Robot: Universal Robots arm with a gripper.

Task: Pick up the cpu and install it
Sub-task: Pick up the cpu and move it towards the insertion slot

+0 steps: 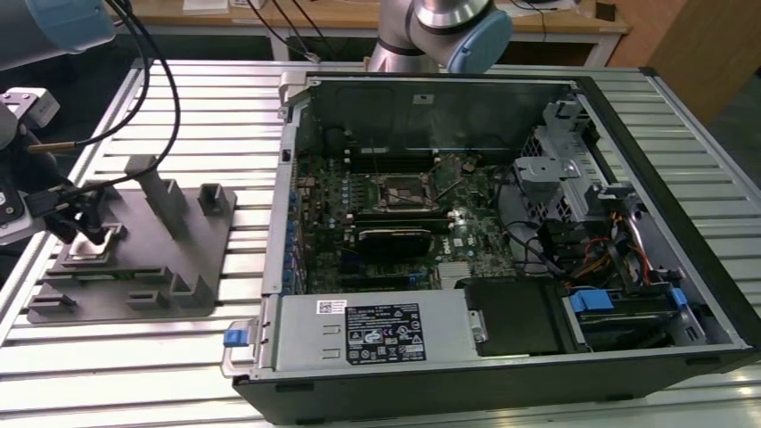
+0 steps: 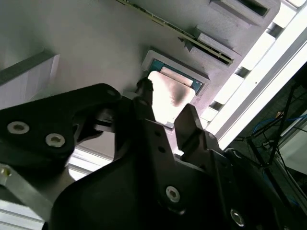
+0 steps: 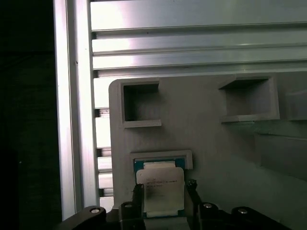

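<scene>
The cpu, a flat square chip with a pale silver top and a teal rim, lies in a shallow pocket of the grey plastic tray. My gripper is down over the cpu, with one black finger against each of two opposite sides. In the second wrist view the cpu sits between the same two fingertips. In the exterior view the gripper is low on the tray, at the exterior view's left. The black framed motherboard socket lies inside the open computer case.
Upright posts rise from the tray close to the gripper. Cables hang from the arm above the tray. The case walls, a power supply and drive cages surround the motherboard. The table is slatted aluminium.
</scene>
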